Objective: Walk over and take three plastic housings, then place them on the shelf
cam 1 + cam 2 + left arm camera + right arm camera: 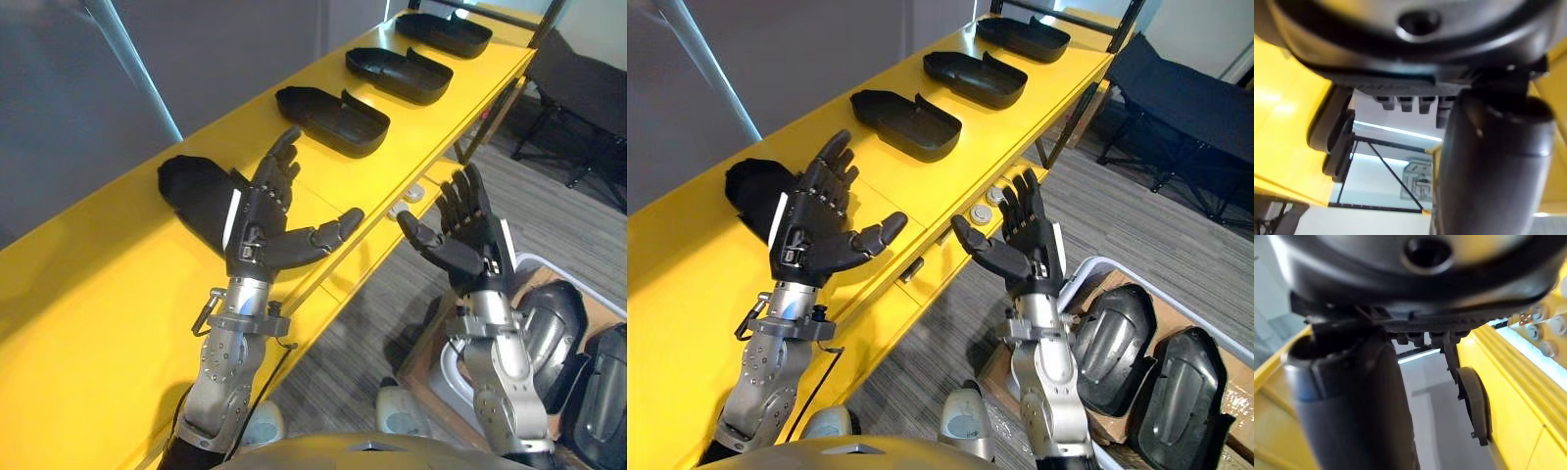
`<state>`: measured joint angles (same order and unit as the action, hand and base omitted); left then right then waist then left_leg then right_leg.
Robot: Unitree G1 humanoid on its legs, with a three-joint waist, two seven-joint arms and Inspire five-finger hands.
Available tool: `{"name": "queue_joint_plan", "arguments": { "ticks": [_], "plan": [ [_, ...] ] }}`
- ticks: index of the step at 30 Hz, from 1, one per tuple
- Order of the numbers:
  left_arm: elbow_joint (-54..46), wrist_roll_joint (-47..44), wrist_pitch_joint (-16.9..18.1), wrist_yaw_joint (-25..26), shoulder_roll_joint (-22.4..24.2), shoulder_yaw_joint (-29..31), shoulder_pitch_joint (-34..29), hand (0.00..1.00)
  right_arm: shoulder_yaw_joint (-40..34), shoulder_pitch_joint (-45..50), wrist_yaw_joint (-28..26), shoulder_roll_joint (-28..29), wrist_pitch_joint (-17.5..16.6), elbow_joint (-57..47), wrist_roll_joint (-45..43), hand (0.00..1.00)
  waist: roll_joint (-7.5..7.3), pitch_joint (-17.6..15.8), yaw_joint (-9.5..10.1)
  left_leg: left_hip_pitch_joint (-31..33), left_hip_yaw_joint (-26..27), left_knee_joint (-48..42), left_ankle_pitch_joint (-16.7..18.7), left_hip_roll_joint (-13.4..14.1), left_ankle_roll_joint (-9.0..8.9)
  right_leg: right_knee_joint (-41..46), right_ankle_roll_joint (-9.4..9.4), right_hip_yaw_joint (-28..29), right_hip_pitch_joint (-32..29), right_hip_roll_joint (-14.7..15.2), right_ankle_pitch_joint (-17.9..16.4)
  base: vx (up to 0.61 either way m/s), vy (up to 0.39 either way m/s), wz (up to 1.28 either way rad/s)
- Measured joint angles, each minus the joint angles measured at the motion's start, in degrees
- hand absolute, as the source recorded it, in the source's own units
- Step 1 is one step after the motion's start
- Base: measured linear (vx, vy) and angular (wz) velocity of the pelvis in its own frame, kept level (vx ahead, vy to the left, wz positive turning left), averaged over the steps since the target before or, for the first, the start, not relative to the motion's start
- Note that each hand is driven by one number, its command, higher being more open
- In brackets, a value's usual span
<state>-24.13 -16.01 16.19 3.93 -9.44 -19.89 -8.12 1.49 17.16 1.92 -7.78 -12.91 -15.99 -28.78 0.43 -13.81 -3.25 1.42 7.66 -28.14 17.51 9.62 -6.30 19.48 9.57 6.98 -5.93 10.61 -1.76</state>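
Standing beside the robot, I see a long yellow shelf (88, 313) running away on its left, with four black housings lined up along it. The nearest housing (191, 188) lies towards the back edge. The second housing (331, 119), third housing (397, 73) and far housing (443, 32) follow in a row, each apart from the next with a strip of bare yellow between them. All lie hollow side up and well inside the front edge.

The left hand (257, 220) is raised over the front half of the shelf, fingers spread and thumb stuck out sideways, holding nothing. It covers part of the nearest housing from the head view, and I cannot tell whether it touches it. A broad stretch of bare shelf runs from that housing back towards the robot.

The right hand (468, 240) hangs off the shelf, just past the front edge and over the grey floor (1136, 225), fingers splayed, thumb aimed at the shelf, palm empty.

Down by the right arm sits a white-rimmed bin (1092, 266) with two more housings (1122, 338) side by side inside. Open floor lies between bin and shelf.
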Motion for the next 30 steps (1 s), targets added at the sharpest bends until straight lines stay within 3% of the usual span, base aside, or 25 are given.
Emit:
{"name": "queue_joint_plan", "arguments": {
  "ticks": [1, 3, 4, 5, 7, 9, 11, 12, 15, 16, 17, 18, 19, 20, 21, 22, 23, 24, 25, 26, 28, 30],
  "plan": [
    [-0.9, -1.4, 0.0, -2.2, 0.0, 0.0, 0.0, 1.0, 1.7, 2.0, -0.5, 2.4, -0.1, 0.0, -2.0, 1.0, -1.11, -0.7, 0.33, -0.2, 2.3, -1.5, 1.0, 0.0, 0.93, -0.3, -0.17, -0.7, -0.8, 0.3, 2.1, -0.2, 0.21, -0.76],
    [-1.1, -1.3, -0.1, -2.6, 0.1, 0.0, 0.4, 1.0, 3.7, 2.0, -1.4, 3.3, -0.3, 0.0, -1.5, 1.0, -1.76, -2.2, 0.79, -1.2, 5.2, -1.2, 1.3, 0.2, 2.29, -3.5, -1.37, -4.5, -0.9, 0.6, 7.3, -0.31, 0.166, -1.14],
    [-0.7, -1.3, -0.4, -2.8, 0.1, 0.1, 1.2, 1.0, 6.1, 1.3, -2.7, 3.1, -0.5, -0.5, -0.7, 1.0, -0.95, -2.7, 1.6, -0.8, 9.5, 0.6, 0.0, 1.8, 4.22, -5.9, -2.85, -9.2, -1.9, 0.5, 10.6, -0.43, 0.142, -1.19],
    [-0.2, -1.3, -0.4, -2.7, 0.2, 0.1, 1.7, 1.0, 7.2, 0.8, -3.0, 2.9, -0.7, -0.7, -0.6, 1.0, -0.93, -2.8, 1.41, -0.6, 10.3, 1.0, -0.6, 2.1, 4.66, -1.1, -4.15, -11.8, -2.8, 0.8, 7.6, -0.42, 0.096, -1.05],
    [1.2, -1.3, -0.4, -2.0, 0.2, 0.3, 1.9, 1.0, 11.1, -2.3, -2.8, 1.9, -1.2, -0.3, 4.4, 1.0, -0.68, -2.6, 1.53, -0.9, 12.8, 4.7, -4.2, 2.3, 5.57, 14.1, -8.09, -19.9, -2.4, 3.0, -2.2, -0.21, 0.038, -0.48],
    [1.2, -1.3, -0.1, -2.1, 0.3, 1.0, 1.6, 1.0, 13.3, -5.9, -1.9, 1.2, -2.6, 2.0, 6.1, 1.0, -0.73, -2.4, 2.4, -0.2, 14.0, 6.8, -7.2, 3.1, 5.03, 18.6, -9.37, -23.5, 0.6, 5.7, -4.9, -0.12, -0.043, -0.32],
    [1.2, -1.3, 0.0, -2.1, 0.6, 2.7, 0.7, 1.0, 14.5, -8.3, -0.7, 1.5, -3.0, 5.0, 6.4, 1.0, -0.65, -2.0, 3.83, 0.9, 15.2, 7.6, -9.0, 4.4, 4.17, 19.5, -9.96, -25.2, 3.6, 9.1, -5.4, -0.16, -0.162, -0.54],
    [1.2, -1.2, 0.1, -1.6, 0.6, 4.5, -1.3, 1.0, 15.2, -9.4, 0.8, 1.4, -2.9, 7.0, 8.5, 1.0, -0.29, -1.0, 5.11, 2.3, 16.6, 7.4, -10.0, 6.3, 2.88, 18.3, -9.95, -25.7, 6.2, 12.5, -5.3, -0.19, -0.308, -0.76],
    [1.6, 1.0, 0.2, 1.3, 0.3, 7.9, -5.3, 1.0, 16.0, -9.0, 2.4, 1.4, -2.1, 7.1, 12.8, 1.0, -0.53, 0.6, 6.02, 5.8, 18.6, 5.0, -12.2, 11.4, -0.38, 8.4, -8.32, -23.7, 8.8, 15.0, -3.2, -0.16, -0.407, -0.9],
    [2.8, 0.8, 0.3, 1.7, -0.2, 9.1, -5.9, 1.0, 16.0, -8.9, 2.9, 1.4, -1.0, 6.7, 13.5, 1.0, -1.48, 1.1, 5.94, 8.1, 18.1, 2.6, -13.2, 13.5, -1.98, 1.2, -4.28, -22.3, 10.4, 13.7, 0.7, -0.16, -0.552, -0.55],
    [4.0, 0.6, 0.2, 1.7, -0.2, 9.1, -6.0, 1.0, 15.8, -8.9, 3.6, 1.4, -0.2, 6.6, 14.1, 1.0, -1.28, 1.1, 5.79, 8.6, 17.5, 2.6, -14.2, 14.8, -2.45, -0.7, -0.18, -22.2, 11.9, 12.0, -1.6, -0.2, -0.714, -0.47],
    [6.3, -1.0, -0.1, 1.0, 1.1, 8.4, -7.7, 1.0, 15.2, -7.9, 4.6, 0.3, 2.0, 6.6, 14.5, 1.0, -0.29, 1.9, 5.18, 7.8, 15.5, 5.7, -17.4, 17.0, -2.72, -2.4, 5.14, -23.8, 13.2, 9.0, -5.6, -0.15, -0.574, -0.24],
    [6.4, -2.1, -0.4, 0.7, 2.0, 7.6, -9.0, 1.0, 14.7, -7.2, 4.9, -0.1, 2.4, 6.6, 14.5, 1.0, 0.39, 2.3, 4.55, 7.1, 14.9, 7.8, -19.5, 17.8, -2.22, -1.8, 5.01, -24.2, 12.9, 7.7, -6.5, -0.15, -0.62, -0.27],
    [6.3, -3.3, -0.6, 0.2, 4.1, 5.5, -11.3, 1.0, 13.5, -5.8, 5.1, -1.5, 2.7, 6.5, 14.3, 1.0, 2.48, 2.2, 3.19, 5.2, 14.4, 12.2, -25.0, 20.0, -0.97, 5.4, 3.58, -24.0, 9.4, 5.7, -7.4, -0.13, -0.394, -0.32],
    [5.8, -4.4, -0.6, -0.2, 5.7, 4.6, -12.3, 1.0, 13.0, -5.0, 4.9, -2.6, 3.4, 6.4, 14.2, 1.0, 3.13, 1.9, 3.1, 3.9, 14.1, 14.6, -31.5, 22.0, -0.44, 5.0, 1.05, -24.4, 5.9, 4.2, -10.6, -0.2, -0.498, -0.3],
    [6.1, -5.2, -0.2, -0.5, 5.1, 4.6, -12.1, 1.0, 13.0, -4.1, 4.7, -2.0, 3.8, 6.2, 14.0, 1.0, 1.85, 2.2, 2.5, 4.7, 13.1, 14.6, -35.9, 22.1, 1.43, 0.2, 1.26, -24.7, 6.8, 3.5, -9.6, -0.19, -0.422, -0.02],
    [6.9, -5.9, -0.6, -0.4, 5.7, 3.9, -11.5, 1.0, 12.6, -3.2, 4.6, -2.7, 3.9, 6.2, 14.0, 1.0, 2.96, 2.1, 1.22, 5.7, 11.9, 14.6, -38.9, 23.2, 3.77, 0.6, 0.26, -26.2, 7.8, 1.9, -9.1, -0.12, -0.425, 0.39],
    [7.0, -6.1, -0.9, -0.5, 6.3, 2.9, -11.6, 1.0, 12.0, -1.9, 4.7, -3.8, 4.0, 6.2, 14.1, 1.0, 1.94, 1.9, 0.13, 7.1, 10.4, 13.1, -42.6, 22.6, 4.0, 0.4, -1.19, -26.9, 8.3, 2.2, -10.1, -0.07, -0.295, 0.25],
    [7.0, -6.0, -0.8, -1.0, 6.3, 2.0, -11.6, 1.0, 10.8, -1.8, 4.7, -4.9, 4.1, 6.2, 14.1, 1.0, 2.02, 1.9, 0.34, 7.0, 9.1, 10.9, -39.3, 19.5, 0.82, 0.2, -1.84, -26.3, 7.9, 3.1, -10.4, -0.08, -0.239, -0.06],
    [7.0, -6.0, -0.8, -1.5, 6.3, 1.7, -11.7, 1.0, 10.0, -1.9, 4.8, -5.3, 4.1, 6.2, 14.1, 1.0, 2.24, 2.0, 0.39, 6.9, 8.6, 10.1, -36.6, 17.4, 0.18, 0.0, -2.23, -25.4, 7.4, 3.2, -10.1, -0.07, -0.16, -0.46],
    [7.0, -5.9, -0.1, -2.5, 6.3, 1.3, -11.9, 1.0, 7.5, -2.4, 5.1, -6.0, 4.1, 6.3, 14.1, 1.0, 3.33, 2.7, 0.82, 5.5, 8.3, 9.3, -26.0, 11.5, -0.05, -2.2, -3.26, -22.3, 5.6, 2.5, -8.1, -0.04, -0.09, -0.6],
    [7.0, -5.9, 0.0, -2.1, 6.1, 1.3, -11.9, 1.0, 6.8, -2.5, 6.0, -6.0, 4.1, 6.6, 14.5, 1.0, 3.5, 2.8, 1.43, 4.8, 7.6, 8.4, -20.4, 8.5, 0.1, -4.3, -3.49, -20.3, 4.7, 1.5, -6.4, -0.02, -0.006, -0.53]
  ]
}}
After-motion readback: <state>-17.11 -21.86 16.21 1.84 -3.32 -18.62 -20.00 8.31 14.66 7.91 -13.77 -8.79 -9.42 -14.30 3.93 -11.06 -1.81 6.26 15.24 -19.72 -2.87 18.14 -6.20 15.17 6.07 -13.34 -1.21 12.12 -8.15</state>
